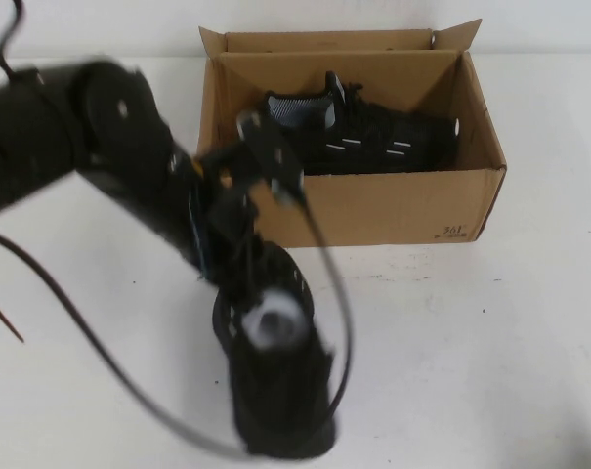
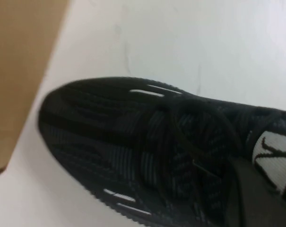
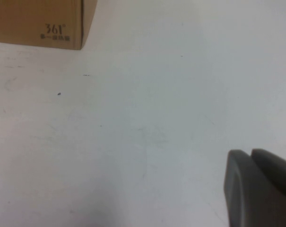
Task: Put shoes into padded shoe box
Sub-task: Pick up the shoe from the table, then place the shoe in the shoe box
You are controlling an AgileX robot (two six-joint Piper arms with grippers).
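One black knit shoe (image 1: 373,137) lies on its side inside the brown cardboard shoe box (image 1: 373,207) at the back. The second shoe (image 1: 275,381) is in front of the box, near the table's front edge, toe toward the box. My left gripper (image 1: 248,293) reaches down onto its collar and is shut on it. The left wrist view shows this shoe (image 2: 147,151) close up, with one dark finger (image 2: 256,201) over the tongue, and the box wall (image 2: 20,71) beside the toe. My right gripper (image 3: 250,155) is shut and empty, low over bare table.
The white table (image 1: 490,342) spreads right of and in front of the box. The box's printed corner (image 3: 55,30) shows in the right wrist view. Dark cables (image 1: 70,313) hang from the left arm over the table's left side.
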